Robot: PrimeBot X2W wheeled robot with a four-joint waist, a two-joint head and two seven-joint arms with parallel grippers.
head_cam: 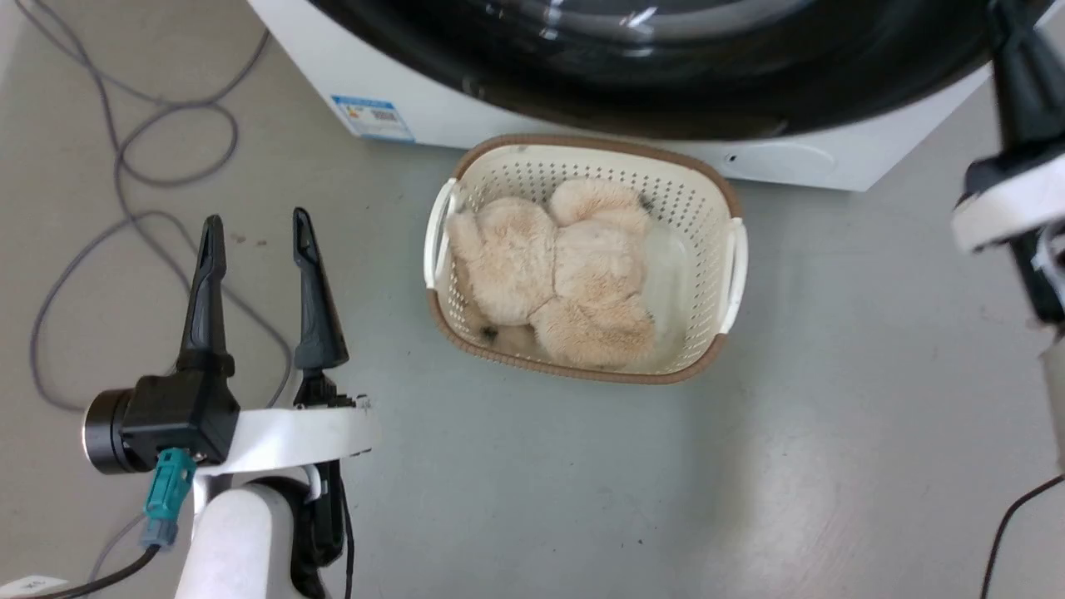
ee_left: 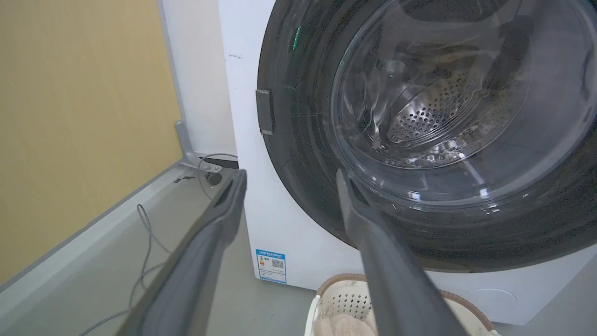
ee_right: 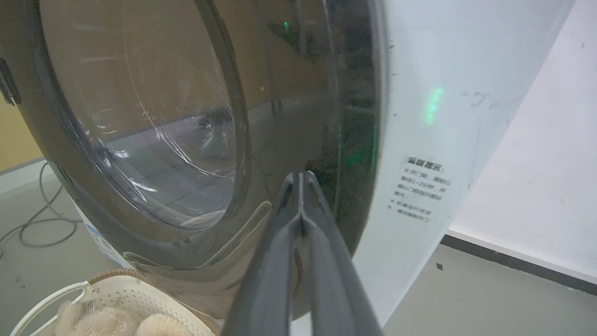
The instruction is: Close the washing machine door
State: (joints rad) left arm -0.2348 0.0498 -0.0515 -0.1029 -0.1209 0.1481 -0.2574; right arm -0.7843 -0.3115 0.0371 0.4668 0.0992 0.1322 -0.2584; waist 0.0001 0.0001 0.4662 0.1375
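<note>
The white washing machine (ee_left: 275,219) stands ahead, and its glossy black door (ee_left: 303,154) lies flat against its front. I see no gap at the door's rim. Through the clear glass bowl (ee_left: 433,93) the steel drum shows. My left gripper (head_cam: 258,218) hangs open over the floor, left of the basket and short of the machine, holding nothing. In the left wrist view its fingers (ee_left: 291,175) frame the door's lower left rim. My right gripper (ee_right: 301,175) is shut and empty, its tips at the black door (ee_right: 280,116) near the right edge, beside the white front (ee_right: 429,140).
A cream perforated basket (head_cam: 715,208) with a beige plush toy (head_cam: 566,274) sits on the floor just before the machine. Grey cables (head_cam: 125,166) loop on the floor at the left. A yellow wall (ee_left: 70,116) runs along the left, and a white wall (ee_right: 536,177) stands at the right.
</note>
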